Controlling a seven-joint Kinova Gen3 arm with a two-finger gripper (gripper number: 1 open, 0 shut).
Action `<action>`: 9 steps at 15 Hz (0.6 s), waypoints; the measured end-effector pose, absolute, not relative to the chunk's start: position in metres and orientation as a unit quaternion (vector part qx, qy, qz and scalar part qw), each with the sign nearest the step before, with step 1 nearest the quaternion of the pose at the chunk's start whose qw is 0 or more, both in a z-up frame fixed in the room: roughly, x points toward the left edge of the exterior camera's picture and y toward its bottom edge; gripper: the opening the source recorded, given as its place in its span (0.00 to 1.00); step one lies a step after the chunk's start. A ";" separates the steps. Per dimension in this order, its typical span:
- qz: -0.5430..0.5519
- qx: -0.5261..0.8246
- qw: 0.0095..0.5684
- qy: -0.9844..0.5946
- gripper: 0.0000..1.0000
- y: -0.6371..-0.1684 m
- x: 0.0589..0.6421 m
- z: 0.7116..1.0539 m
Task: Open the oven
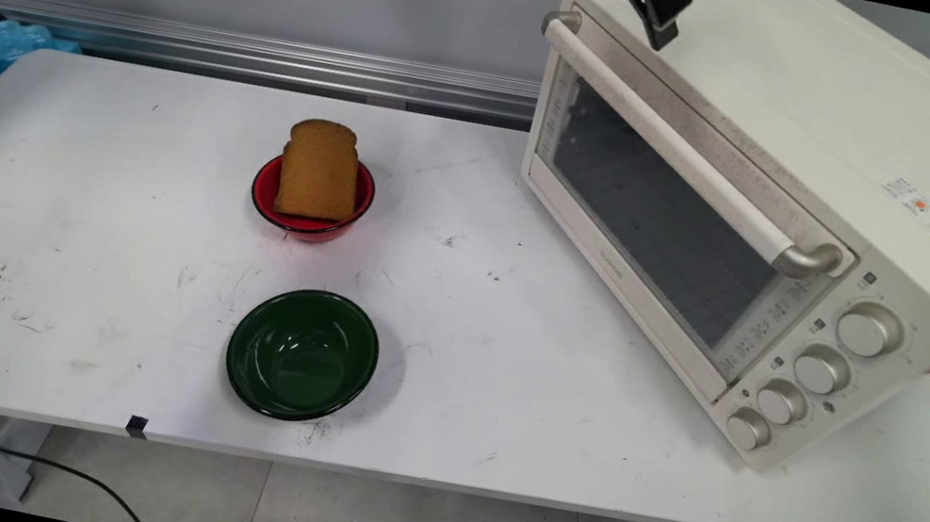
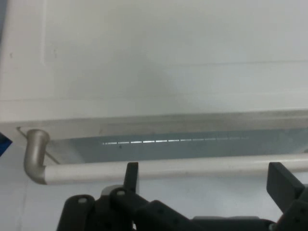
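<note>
From the main view I see my gripper [image 1: 653, 7] high at the top edge, poised just above the left end of the toaster oven [image 1: 780, 211], close over the door handle [image 1: 685, 152] where it meets its metal bracket. The oven sits at an angle on the right part of the white table [image 1: 50, 226], door shut, its four knobs [image 1: 819, 371] facing the near corner, which leaves the bar of the handle presented toward the arm. Well apart from it, out in the middle of the table, a slice of bread [image 1: 319, 170] stands propped on edge in a red bowl [image 1: 311, 198], leaning on the rim and too big to lie flat inside; a green bowl [image 1: 302, 354] with nothing in it sits nearer me, just in front of the red one. In the hand view the gripper [image 2: 207, 180] looks down on the oven's top and door, and the fingers [image 2: 131, 175] are spread wide with nothing between them, one on each side along the handle [image 2: 159, 169], not touching it as far as I can judge. The handle's curved bracket [image 2: 36, 151] shows at the left.
</note>
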State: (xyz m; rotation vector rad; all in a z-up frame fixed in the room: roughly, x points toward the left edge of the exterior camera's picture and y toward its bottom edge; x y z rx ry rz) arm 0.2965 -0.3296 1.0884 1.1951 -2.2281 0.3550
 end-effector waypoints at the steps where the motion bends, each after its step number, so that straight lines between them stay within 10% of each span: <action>1: 0.133 0.451 0.288 -0.834 1.00 -0.332 0.292 1.085; 9: 0.142 0.457 0.280 -0.832 1.00 -0.355 0.267 1.054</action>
